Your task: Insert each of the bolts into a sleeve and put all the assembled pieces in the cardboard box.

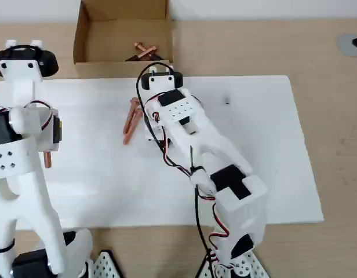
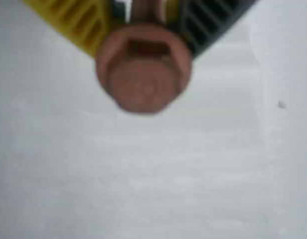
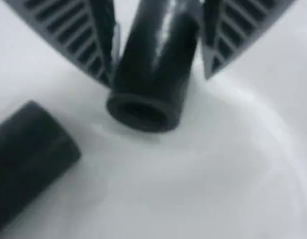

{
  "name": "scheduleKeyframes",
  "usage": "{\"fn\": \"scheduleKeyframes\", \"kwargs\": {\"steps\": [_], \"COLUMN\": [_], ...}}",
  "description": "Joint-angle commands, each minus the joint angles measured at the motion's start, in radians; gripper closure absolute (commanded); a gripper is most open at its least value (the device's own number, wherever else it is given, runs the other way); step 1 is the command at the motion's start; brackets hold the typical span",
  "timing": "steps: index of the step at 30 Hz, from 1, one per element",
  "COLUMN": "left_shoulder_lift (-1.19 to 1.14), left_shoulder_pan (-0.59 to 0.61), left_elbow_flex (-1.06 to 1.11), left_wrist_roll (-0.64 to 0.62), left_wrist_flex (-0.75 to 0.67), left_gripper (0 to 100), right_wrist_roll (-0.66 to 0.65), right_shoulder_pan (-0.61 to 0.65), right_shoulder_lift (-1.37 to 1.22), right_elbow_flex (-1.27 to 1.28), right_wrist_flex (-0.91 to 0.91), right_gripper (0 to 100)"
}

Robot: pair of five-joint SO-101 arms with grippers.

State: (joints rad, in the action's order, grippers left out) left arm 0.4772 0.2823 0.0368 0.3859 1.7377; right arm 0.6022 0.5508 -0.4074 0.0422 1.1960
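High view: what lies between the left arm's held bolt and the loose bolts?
Only bare white sheet between held bolt and loose bolts, in the high view.

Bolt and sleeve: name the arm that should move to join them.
Left, probably. The left gripper holds the bolt clear above the sheet, free to travel; the right gripper holds the sleeve low by the sheet, mouth open.

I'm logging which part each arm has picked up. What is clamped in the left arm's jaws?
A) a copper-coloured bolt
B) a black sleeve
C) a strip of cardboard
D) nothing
A: the left wrist view shows the bolt, head toward the camera, gripped between its yellow and black jaws.
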Motion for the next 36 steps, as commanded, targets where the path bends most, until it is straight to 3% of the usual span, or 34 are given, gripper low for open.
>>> {"fn": "scheduleKeyframes", "kwargs": {"steps": [1, 4, 10, 16, 23, 27, 36], "left_shoulder_lift": [0.035, 0.038, 0.039, 0.044, 0.183, 0.282, 0.374], "left_shoulder_pan": [-0.008, -0.012, -0.012, -0.009, -0.014, -0.014, -0.012], "left_elbow_flex": [0.011, 0.037, 0.032, 0.029, -0.084, -0.144, -0.124], "left_wrist_roll": [0.008, 0.008, 0.008, 0.008, -0.002, -0.072, -0.183], "left_wrist_flex": [-0.017, -0.017, -0.017, -0.017, -0.017, -0.038, -0.074], "left_gripper": [99, 99, 99, 99, 99, 99, 99], "right_wrist_roll": [0.003, 0.000, -0.135, -0.144, -0.147, -0.147, -0.161], "right_shoulder_pan": [-0.022, -0.016, 0.041, 0.045, 0.033, 0.035, 0.027], "right_shoulder_lift": [-0.031, -0.035, -0.035, -0.031, -0.030, -0.030, 0.147], "right_elbow_flex": [-0.036, -0.050, -0.067, -0.157, -0.467, -0.711, -1.004], "right_wrist_flex": [0.008, 0.048, 0.144, 0.262, 0.486, 0.582, 0.591], "right_gripper": [85.8, 88.8, 95.2, 98.7, 98.7, 98.7, 98.7]}}
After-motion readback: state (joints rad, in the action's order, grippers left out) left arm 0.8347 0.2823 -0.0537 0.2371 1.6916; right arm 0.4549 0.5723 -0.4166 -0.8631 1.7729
